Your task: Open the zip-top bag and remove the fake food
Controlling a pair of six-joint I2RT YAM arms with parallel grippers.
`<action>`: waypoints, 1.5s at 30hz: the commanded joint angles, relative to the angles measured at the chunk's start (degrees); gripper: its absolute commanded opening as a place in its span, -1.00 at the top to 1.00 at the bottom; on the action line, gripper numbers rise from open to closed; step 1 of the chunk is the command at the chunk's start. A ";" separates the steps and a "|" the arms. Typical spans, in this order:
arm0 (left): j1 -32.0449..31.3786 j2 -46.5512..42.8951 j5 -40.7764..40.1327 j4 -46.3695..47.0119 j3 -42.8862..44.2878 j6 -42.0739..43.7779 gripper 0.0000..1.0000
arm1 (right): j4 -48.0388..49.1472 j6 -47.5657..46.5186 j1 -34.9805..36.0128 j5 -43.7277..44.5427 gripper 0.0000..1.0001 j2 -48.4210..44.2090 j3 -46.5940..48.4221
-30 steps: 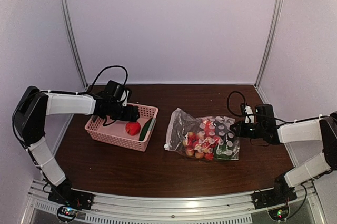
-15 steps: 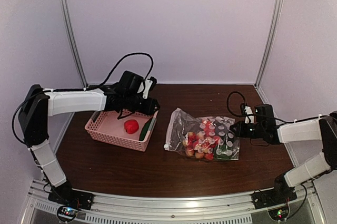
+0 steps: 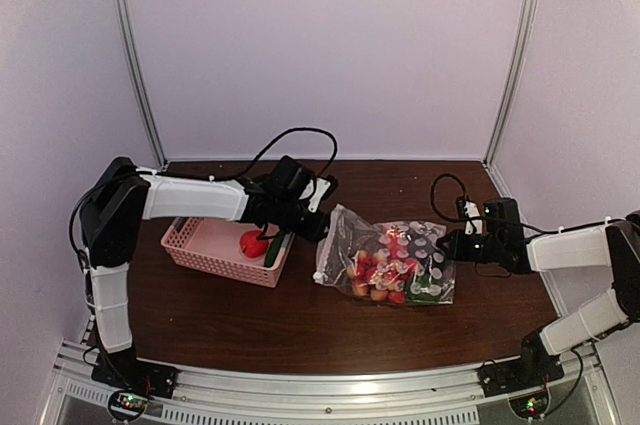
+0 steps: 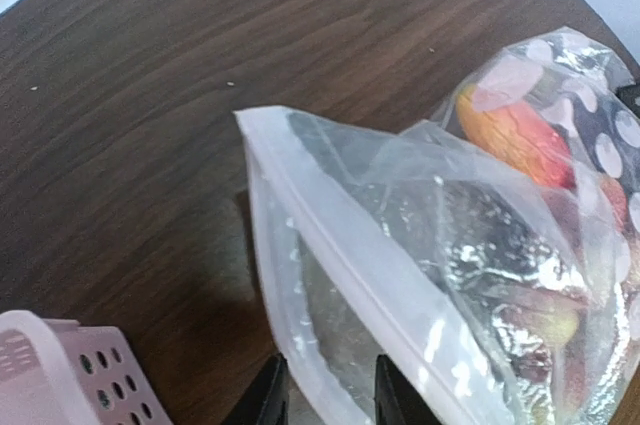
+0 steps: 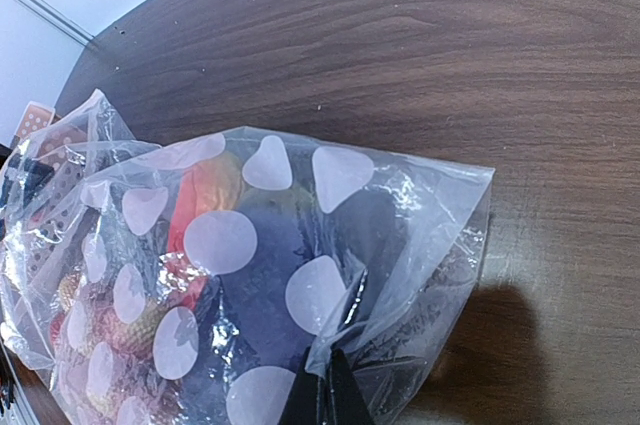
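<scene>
Zip-top bag (image 3: pixel 385 263) looking limp, slick; R gripper (image 5: pixel 322 385) pinching base corner, L gripper (image 4: pixel 328 377) straddling zip strip (image 4: pixel 330 250) w/ jaws parted, likely best hold.

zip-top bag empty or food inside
Not empty: red and orange fake food shows through the clear plastic of the zip-top bag.

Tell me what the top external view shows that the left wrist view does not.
Only top external: both arms, the right gripper pinching the zip-top bag's right end, and a red piece with a green piece inside the pink basket. Only left wrist: the white zip strip close up, the bag's edge between the left gripper's fingers. Both: the bag, fake food in it, a basket corner, the brown table.
</scene>
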 commanded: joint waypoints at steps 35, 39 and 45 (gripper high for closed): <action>-2.32 10.76 31.45 16.33 2.20 -3.44 -0.40 | 1.30 0.87 0.09 -0.53 1.00 0.75 -1.50; -2.47 10.39 32.99 18.54 1.84 -4.69 -0.45 | 1.29 0.83 0.00 -0.46 1.00 0.53 -1.59; -2.96 12.65 29.40 12.91 4.35 -2.75 -0.42 | 1.44 1.02 0.04 -0.30 1.00 0.66 -1.67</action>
